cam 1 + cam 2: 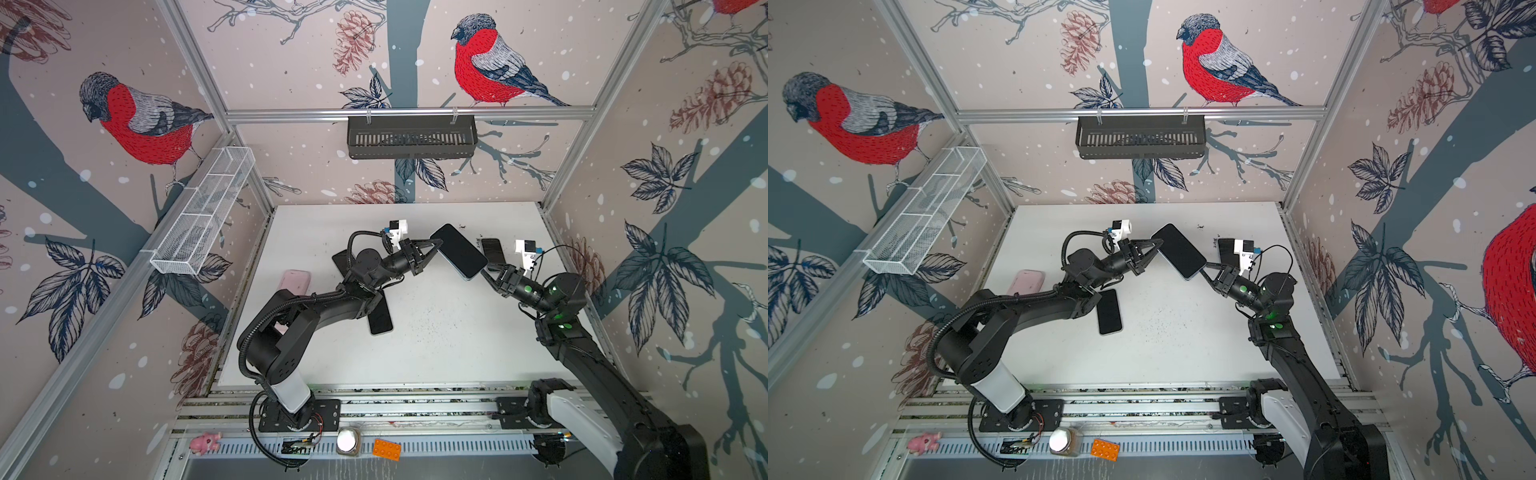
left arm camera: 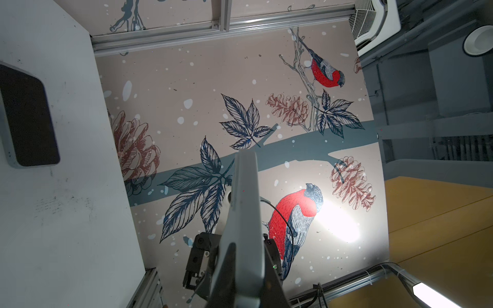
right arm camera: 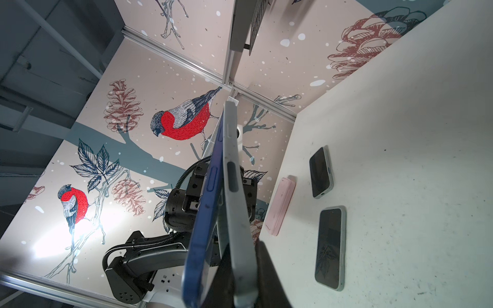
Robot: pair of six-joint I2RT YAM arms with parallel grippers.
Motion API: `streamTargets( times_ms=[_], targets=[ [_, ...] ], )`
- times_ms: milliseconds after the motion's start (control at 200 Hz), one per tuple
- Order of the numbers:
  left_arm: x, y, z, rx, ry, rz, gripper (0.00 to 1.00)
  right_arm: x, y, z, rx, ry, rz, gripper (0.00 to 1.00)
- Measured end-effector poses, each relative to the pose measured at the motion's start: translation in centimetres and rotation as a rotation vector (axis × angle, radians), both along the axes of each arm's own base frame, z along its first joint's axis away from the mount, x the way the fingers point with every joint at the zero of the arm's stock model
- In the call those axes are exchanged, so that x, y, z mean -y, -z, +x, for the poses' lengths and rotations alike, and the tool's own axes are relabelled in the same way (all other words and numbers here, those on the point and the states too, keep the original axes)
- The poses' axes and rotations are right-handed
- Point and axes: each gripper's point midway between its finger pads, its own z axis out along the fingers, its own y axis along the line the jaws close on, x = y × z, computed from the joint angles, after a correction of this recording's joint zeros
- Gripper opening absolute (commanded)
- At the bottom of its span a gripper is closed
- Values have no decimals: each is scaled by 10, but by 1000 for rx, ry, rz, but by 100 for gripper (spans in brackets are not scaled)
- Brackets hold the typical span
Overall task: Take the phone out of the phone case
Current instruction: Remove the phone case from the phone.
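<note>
Worktop [image 1: 436, 353]: spare phone [image 1: 380, 322] left of centre.
Right claw [image 1: 485, 274]: clamped on nearer end of the phone [image 1: 459, 249]; one finger seems wedged between it and the phone case [image 3: 198, 240].
Phone: aloft over the far half, screen up.
Phone case: pale grey, peeled off nearer end, joined beyond.
Left claw [image 1: 430, 247]: clamped on the cased far side.
Progress: about half; far end left to free.

I am seeing a matt blue edge and glossy black glass on the phone [image 3: 236, 213], smooth pale grey plastic on the phone case [image 3: 201, 226], and a matt, scuffed finish on the surface [image 3: 400, 160].
</note>
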Motion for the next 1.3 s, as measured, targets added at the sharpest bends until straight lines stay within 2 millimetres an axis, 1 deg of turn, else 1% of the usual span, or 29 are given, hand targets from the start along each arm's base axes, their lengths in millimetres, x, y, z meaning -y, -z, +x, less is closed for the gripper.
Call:
streamTargets(
  times_ms=[140,300,375,480,600,660,710,820,931,1006,1101,1171,1296],
  targets=[
    [3,7,0,-4,5,33,0,2,4,-1,-25,6,6,4],
    [8,12,4,0,9,79,0,5,10,-2,-49,28,17,3],
    [11,17,5,-2,7,111,9,6,15,-2,-75,38,25,3],
    [13,28,8,-8,3,148,27,8,24,-3,-112,51,33,2],
    [16,50,13,-45,-4,199,36,8,29,-5,-120,49,34,2],
    [17,58,15,-56,-7,215,41,8,35,-6,-133,50,33,2],
    [18,61,15,-61,-6,219,46,8,38,-7,-142,51,34,2],
    [20,67,17,-72,-17,228,63,8,45,-8,-155,54,32,2],
    [19,70,18,-67,-24,241,76,9,52,-10,-173,58,32,2],
    [17,73,20,-71,-46,270,81,9,55,-11,-176,59,33,2],
    [14,73,19,-58,-61,301,84,10,58,-12,-184,66,35,2],
    [14,74,21,-47,-74,324,84,11,60,-12,-197,72,42,2],
    [10,82,23,-42,-100,391,85,11,65,-14,-206,73,42,2]
  ],
)
